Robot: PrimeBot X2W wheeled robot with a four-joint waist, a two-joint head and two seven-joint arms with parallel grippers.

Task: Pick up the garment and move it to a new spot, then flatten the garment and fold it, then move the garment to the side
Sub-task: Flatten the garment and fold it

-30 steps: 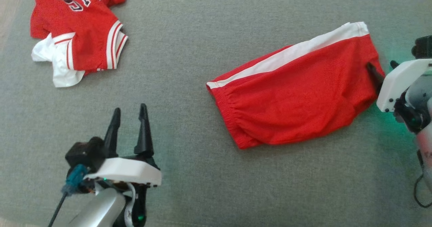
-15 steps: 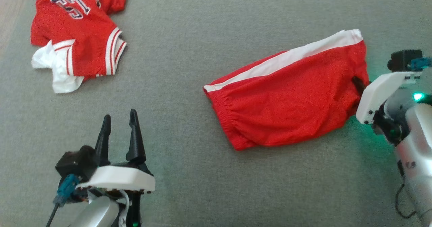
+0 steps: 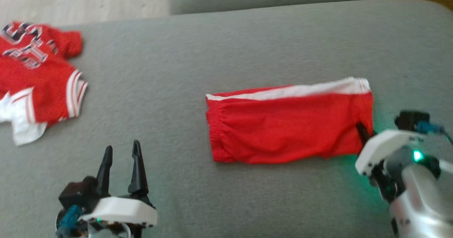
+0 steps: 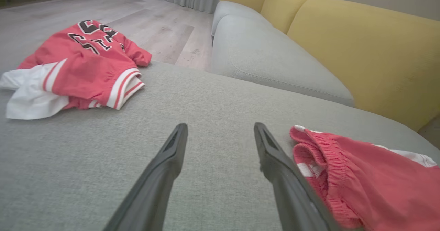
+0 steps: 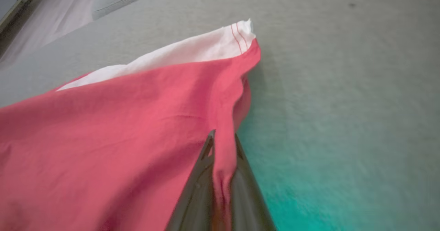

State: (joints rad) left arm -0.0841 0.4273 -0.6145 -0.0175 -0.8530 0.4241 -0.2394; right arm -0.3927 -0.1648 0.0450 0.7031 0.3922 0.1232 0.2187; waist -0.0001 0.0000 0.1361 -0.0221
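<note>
Pinching just a thin fold at the right end of the soft red shorts (image 3: 283, 131), long and nearly flat on the fuzzy grey sofa (image 3: 247, 46), with the right claw (image 3: 360, 127), and with the left claw (image 3: 122, 146) spread and empty, may slip out or bunch up if tugged fast.

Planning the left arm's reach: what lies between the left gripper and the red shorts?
Just bare grey cushion between the left gripper and the red shorts, per the head view.
</note>
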